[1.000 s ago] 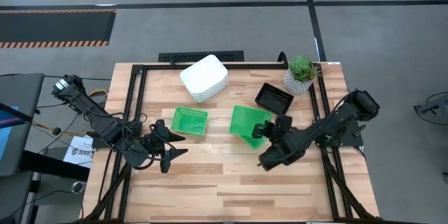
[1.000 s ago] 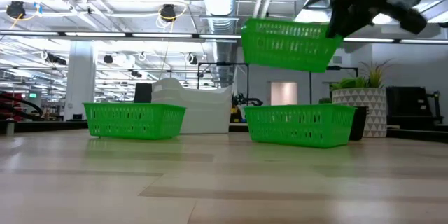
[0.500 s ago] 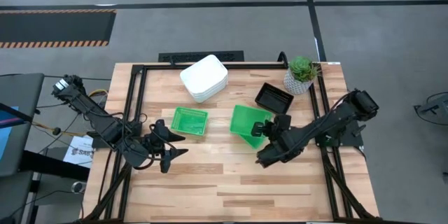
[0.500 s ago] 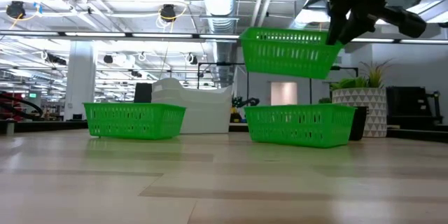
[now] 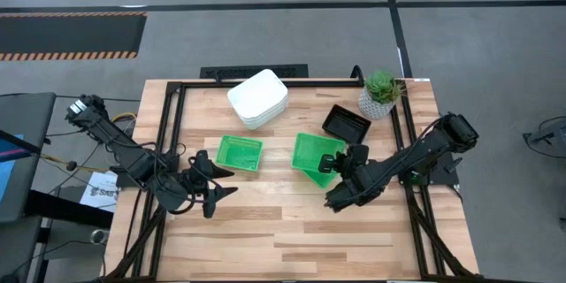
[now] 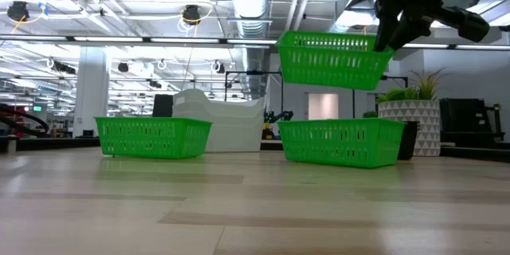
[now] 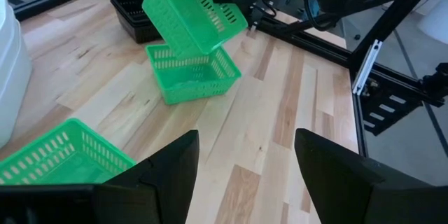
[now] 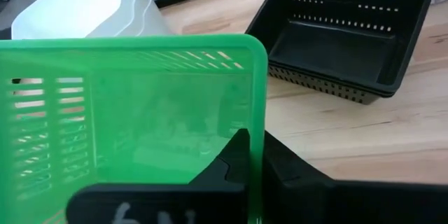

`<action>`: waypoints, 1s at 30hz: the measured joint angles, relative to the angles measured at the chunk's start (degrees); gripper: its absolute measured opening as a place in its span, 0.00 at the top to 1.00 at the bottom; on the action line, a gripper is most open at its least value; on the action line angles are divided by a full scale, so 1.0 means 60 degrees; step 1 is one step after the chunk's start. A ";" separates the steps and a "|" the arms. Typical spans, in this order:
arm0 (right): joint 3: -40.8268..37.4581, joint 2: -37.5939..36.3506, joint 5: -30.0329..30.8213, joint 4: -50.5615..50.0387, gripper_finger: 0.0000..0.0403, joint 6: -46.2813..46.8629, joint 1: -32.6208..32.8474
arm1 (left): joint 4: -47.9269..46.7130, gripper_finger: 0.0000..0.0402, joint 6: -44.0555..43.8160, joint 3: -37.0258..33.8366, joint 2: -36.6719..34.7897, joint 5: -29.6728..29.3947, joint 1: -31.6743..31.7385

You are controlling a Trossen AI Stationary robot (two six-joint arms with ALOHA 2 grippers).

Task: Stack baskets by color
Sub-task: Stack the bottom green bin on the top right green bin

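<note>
Right claw (image 6: 386, 36) clamped on rim of green basket (image 6: 333, 58), held in air | directly above second green basket (image 6: 341, 142) on bench (image 6: 255, 207) | left claw (image 5: 215, 187) open, idle, well left of it

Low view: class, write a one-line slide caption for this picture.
Right gripper holds a green basket in the air above a second green basket on the table.

From above, my right gripper (image 5: 329, 164) covers one corner of the green basket it holds (image 5: 311, 152), which hides most of the green basket beneath it (image 6: 341, 143). In my right wrist view, the picture's edge cuts that held basket. How many black baskets (image 8: 346, 38) are nested beyond it, I cannot tell.
</note>
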 joint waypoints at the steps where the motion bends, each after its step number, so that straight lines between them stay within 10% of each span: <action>1: 0.0000 0.0000 0.0001 0.0010 0.93 0.0002 0.0000 | 0.0000 0.44 0.0003 0.0000 0.0000 0.0000 0.0000; 30: -0.0172 0.0000 -0.1084 0.0477 0.89 -0.0263 -0.0525 | 0.0002 0.44 -0.0223 0.0000 0.0000 -0.0022 0.0055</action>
